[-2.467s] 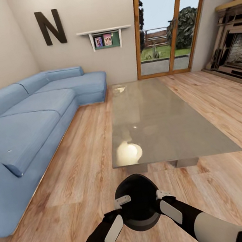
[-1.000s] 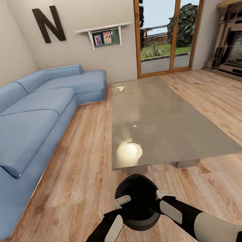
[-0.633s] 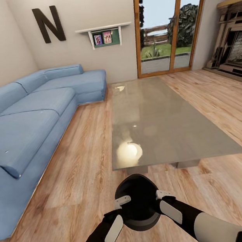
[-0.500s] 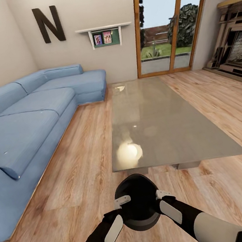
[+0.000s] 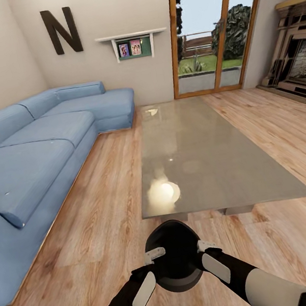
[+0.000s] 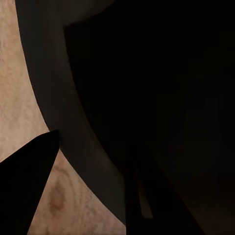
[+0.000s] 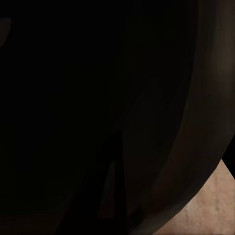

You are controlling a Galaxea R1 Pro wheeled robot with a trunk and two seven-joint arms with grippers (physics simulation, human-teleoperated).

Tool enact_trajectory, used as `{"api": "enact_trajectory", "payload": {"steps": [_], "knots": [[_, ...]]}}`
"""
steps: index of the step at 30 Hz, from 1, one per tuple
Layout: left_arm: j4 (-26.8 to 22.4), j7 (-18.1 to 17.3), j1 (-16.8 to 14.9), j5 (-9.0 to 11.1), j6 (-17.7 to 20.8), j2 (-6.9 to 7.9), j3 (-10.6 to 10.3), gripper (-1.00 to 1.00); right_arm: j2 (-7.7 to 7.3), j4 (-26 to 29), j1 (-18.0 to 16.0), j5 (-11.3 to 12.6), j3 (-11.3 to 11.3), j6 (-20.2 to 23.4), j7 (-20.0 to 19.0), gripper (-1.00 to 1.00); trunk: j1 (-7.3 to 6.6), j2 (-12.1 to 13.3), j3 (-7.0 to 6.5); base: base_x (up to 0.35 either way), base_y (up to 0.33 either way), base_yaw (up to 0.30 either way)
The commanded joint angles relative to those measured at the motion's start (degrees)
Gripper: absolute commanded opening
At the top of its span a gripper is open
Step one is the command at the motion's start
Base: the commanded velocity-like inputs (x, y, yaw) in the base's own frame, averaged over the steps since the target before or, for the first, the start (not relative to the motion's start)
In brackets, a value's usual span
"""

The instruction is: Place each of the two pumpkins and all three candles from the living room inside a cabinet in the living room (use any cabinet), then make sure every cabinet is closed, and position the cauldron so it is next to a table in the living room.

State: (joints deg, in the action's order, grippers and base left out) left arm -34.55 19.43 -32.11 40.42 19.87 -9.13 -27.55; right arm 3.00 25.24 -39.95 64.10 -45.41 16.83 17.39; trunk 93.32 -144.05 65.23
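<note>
Both arms stretched forward and low, left hand (image 5: pixel 155 254) and right hand (image 5: pixel 204 245) turned inward, facing each other

Bright, even daylight in the head view, pouring in through the glass doors (image 5: pixel 204 30) at the far end. Soft glare along the glossy table (image 5: pixel 209 163), with a round white hotspot near its close edge and a fainter reflection at the far end. Faint, diffuse shadows only, darkest under the table's near edge. Sharp render throughout, slightly soft in texture; wide-angle stretch at the edges, walls and door frames leaning. Very dim in both wrist views: near-black cauldron (image 6: pixel 147 98) surface up close, without detail, beside small lit slivers of wooden floor (image 6: pixel 19 98), mildly blurred.
</note>
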Motion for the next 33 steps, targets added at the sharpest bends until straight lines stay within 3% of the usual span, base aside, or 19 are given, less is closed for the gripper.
{"api": "enact_trajectory", "payload": {"steps": [1,6,14,20,24,33], "knots": [[-3.1,0.5,-0.1,0.4,-0.1,1.05,-0.2,-1.0,-0.55,0.2,0.0,2.3,-1.1,0.0,0.9,-1.0,-0.02,0.0,0.05,0.001,0.0,0.0],[-3.1,0.5,-0.1,0.4,-0.1,1.05,-0.2,-1.0,-0.54,0.2,0.0,2.3,-1.1,0.0,0.9,-1.0,-0.02,0.0,0.05,0.0,0.0,0.0],[-3.1,0.4,-0.1,0.5,0.0,1.05,-0.2,-1.0,-0.54,0.2,0.0,2.3,-1.1,0.0,0.9,-1.0,0.19,-0.1,1.83,0.0,0.0,0.0],[-3.1,0.5,-0.1,0.5,0.0,1.05,-0.2,-1.0,-0.54,0.2,0.0,2.3,-1.1,0.0,0.9,-1.0,0.19,-0.1,1.83,0.0,0.0,0.0],[-3.1,0.5,-0.1,0.5,0.0,1.05,-0.2,-1.0,-0.54,0.2,0.0,2.3,-1.1,0.0,0.9,-1.0,0.29,-0.2,2.71,0.0,0.0,0.0],[-3.1,0.5,-0.1,0.5,0.0,1.05,-0.1,-1.0,-0.54,0.2,0.0,2.3,-1.1,0.0,0.9,-1.0,0.29,-0.2,2.71,0.0,0.0,0.0]]}}
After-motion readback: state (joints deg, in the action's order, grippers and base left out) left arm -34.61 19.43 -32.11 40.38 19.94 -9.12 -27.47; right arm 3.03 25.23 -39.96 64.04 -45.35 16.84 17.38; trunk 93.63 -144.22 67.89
